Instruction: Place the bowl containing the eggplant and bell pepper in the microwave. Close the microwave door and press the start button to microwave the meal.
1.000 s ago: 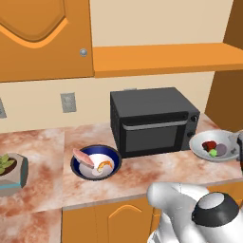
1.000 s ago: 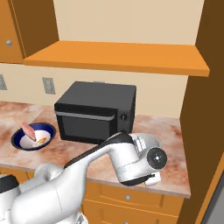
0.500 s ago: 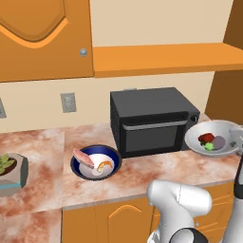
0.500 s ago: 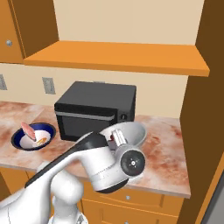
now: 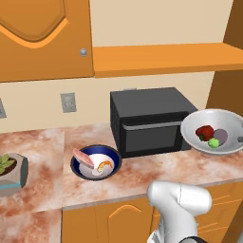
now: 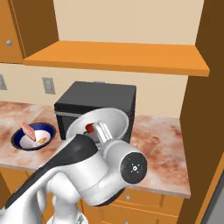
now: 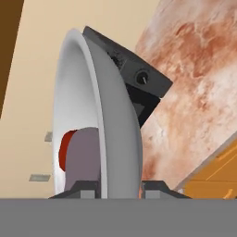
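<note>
- The jaws (image 7: 119, 187) pinch the rim of the bowl (image 7: 109, 120); in the hand view one dark fingertip sits on each side of the rim, closed down onto it.
- In that view the bowl stands edge-on, with the eggplant (image 7: 83, 157) low inside it and the bell pepper (image 7: 67, 150) just behind, at about 9 o'clock from the eggplant.
- In the left base view the bowl (image 5: 213, 132) hangs above the tabletop (image 5: 142, 173) at 3 o'clock of the picture, off the surface and tipped slightly toward the camera.
- Inside it the bell pepper (image 5: 204, 132) lies at 9 o'clock, and the eggplant (image 5: 219, 137) touches it at 3 o'clock, its green end toward 7 o'clock.
- In the right base view the bowl (image 6: 98, 124) sits just above the arm's wrist, in front of the black box oven (image 6: 94, 105).
- The dark-blue bowl (image 5: 96, 162) rests on the tabletop at 9 o'clock from the black box oven (image 5: 149, 118), just beside it, holding a pink slice and an orange bit.
- A small planter (image 5: 10, 171) stands at the far 9 o'clock edge.
- Behind, a wall outlet (image 5: 68, 102) sits under the orange cupboard (image 5: 42, 38) and shelf (image 5: 166, 59).
</note>
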Robot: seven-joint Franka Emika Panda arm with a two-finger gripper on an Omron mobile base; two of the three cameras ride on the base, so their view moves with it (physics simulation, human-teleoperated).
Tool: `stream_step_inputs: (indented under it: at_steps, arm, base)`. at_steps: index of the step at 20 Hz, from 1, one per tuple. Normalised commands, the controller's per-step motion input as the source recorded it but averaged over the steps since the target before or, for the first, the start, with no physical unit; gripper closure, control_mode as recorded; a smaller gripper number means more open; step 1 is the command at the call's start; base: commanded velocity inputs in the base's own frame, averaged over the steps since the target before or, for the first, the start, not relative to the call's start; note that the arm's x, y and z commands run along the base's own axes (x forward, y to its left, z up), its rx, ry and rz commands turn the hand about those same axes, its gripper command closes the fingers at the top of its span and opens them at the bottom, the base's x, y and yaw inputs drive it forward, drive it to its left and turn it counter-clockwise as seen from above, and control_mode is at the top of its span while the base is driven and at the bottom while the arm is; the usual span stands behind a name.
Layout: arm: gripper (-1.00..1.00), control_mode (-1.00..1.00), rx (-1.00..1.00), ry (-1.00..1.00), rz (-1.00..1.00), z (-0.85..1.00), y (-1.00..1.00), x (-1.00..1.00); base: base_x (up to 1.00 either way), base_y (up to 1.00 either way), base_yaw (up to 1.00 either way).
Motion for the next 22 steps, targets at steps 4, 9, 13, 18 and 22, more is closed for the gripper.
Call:
stream_step_inputs:
  at_steps: [4, 9, 13, 18, 22]
  arm:
    - [1.00, -1.00, 0.08, -0.01, 0.13, 0.38, 0.56, -0.16]
    - [1.00, -1.00, 0.08, -0.07, 0.05, 0.11, 0.61, -0.12]
    - [1.00, -1.00, 0.08, -0.03, 0.00, 0.00, 0.58, -0.09]
    - [1.00, -1.00, 0.07, 0.00, -0.02, 0.00, 0.53, 0.00]
    - [1.00, -1.00, 0.06, 0.00, 0.00, 0.09, 0.13, -0.07]
  base:
    - [0.00, 0.00, 0.00]
    - [0.00, 0.00, 0.00]
    - [0.00, 0.00, 0.00]
    - [0.00, 0.00, 0.00]
    - [0.00, 0.00, 0.00]
